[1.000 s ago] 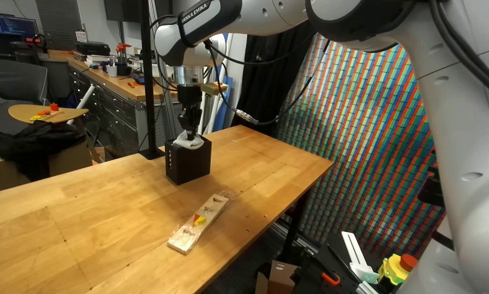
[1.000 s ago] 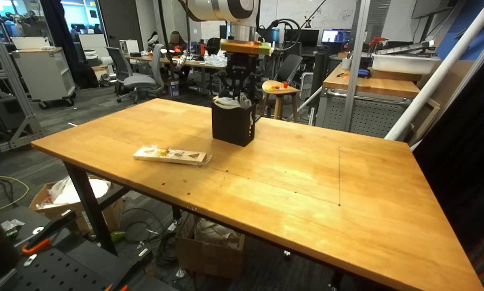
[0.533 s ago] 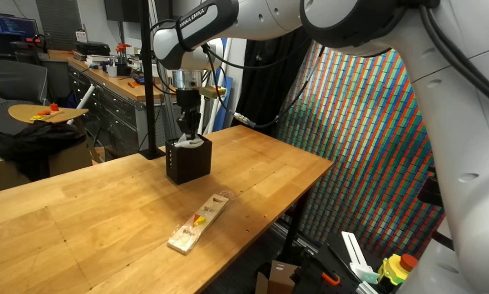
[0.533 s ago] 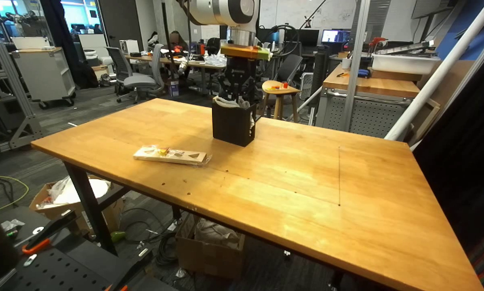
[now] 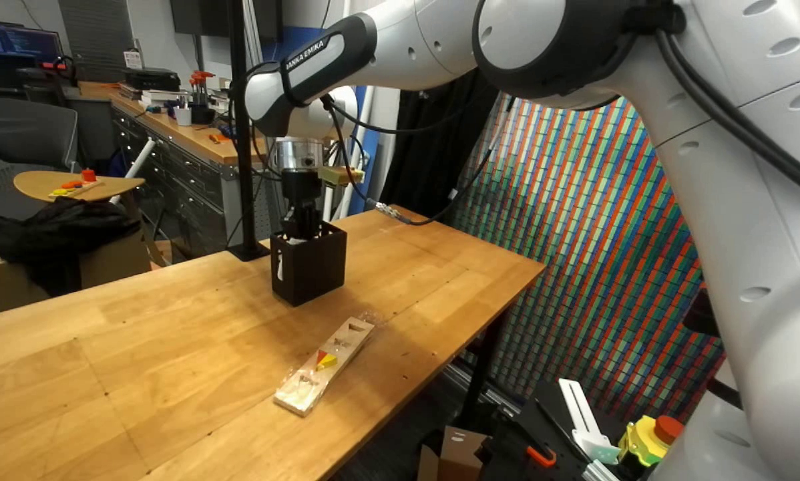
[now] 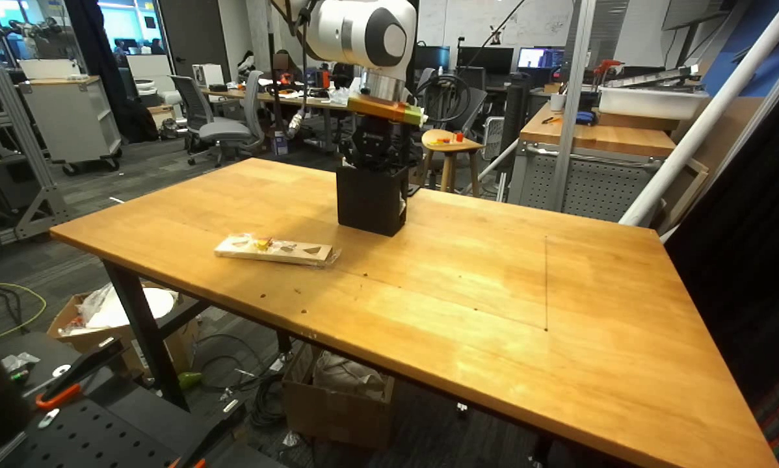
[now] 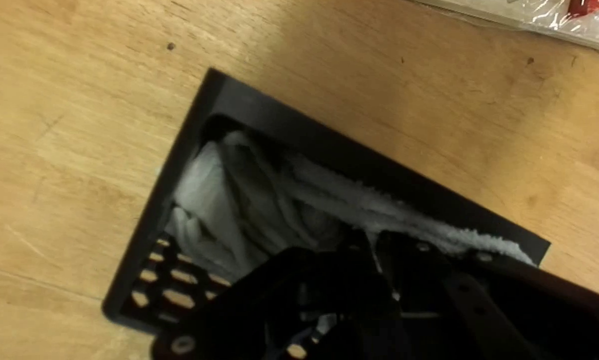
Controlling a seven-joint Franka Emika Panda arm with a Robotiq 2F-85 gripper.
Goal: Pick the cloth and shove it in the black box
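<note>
End effector [image 5: 302, 234] now lower, in perforated black box [image 5: 316, 270]; nearly closed, cannot tell grip. Creased, fuzzy cloth [image 7: 209, 195] within; box near counter [image 5: 193, 321] edge.

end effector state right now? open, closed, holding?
End effector: nearly closed; it reaches into the black box with the cloth, too dark there to see whether it's gripping.

In an exterior view, we are seeing bright windows [image 6: 127, 21] at upper left, dark floor [image 6: 144, 178] below, a whiteboard [image 6: 451, 23] at top centre.
</note>
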